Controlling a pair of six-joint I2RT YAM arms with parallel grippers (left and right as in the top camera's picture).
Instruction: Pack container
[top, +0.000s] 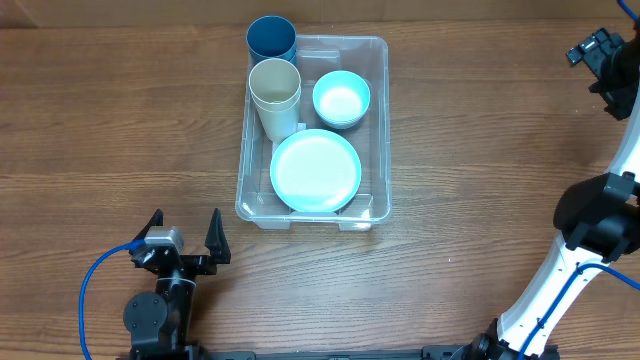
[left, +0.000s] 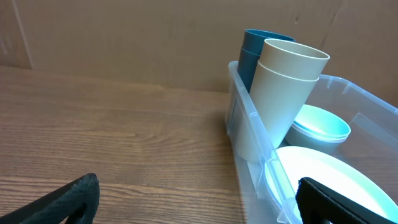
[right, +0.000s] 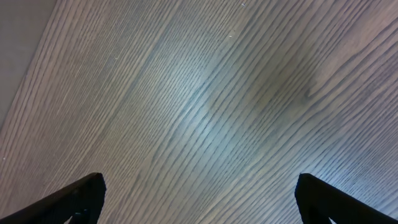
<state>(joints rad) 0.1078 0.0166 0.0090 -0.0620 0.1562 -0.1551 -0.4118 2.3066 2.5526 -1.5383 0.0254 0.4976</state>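
Observation:
The clear plastic container (top: 377, 130) stands at the table's middle. Inside it are a dark blue cup (top: 271, 39), a beige cup (top: 275, 92), a light teal bowl (top: 341, 98) and a light teal plate (top: 316, 170). The left wrist view shows the container's near wall (left: 252, 146), the blue cup (left: 250, 51), the beige cup (left: 283, 87), the bowl (left: 320, 124) and the plate (left: 329, 180). My left gripper (top: 186, 240) is open and empty at the front left, apart from the container. My right gripper (top: 598, 55) is at the far right edge; its wrist view shows the fingers (right: 199, 199) wide open over bare wood.
The wooden table (top: 100, 120) surrounds the container. A cardboard wall (left: 124, 37) stands behind the table. The right arm's white link (top: 560, 280) and blue cable run along the right front. The left arm's base (top: 155, 315) sits at the front left.

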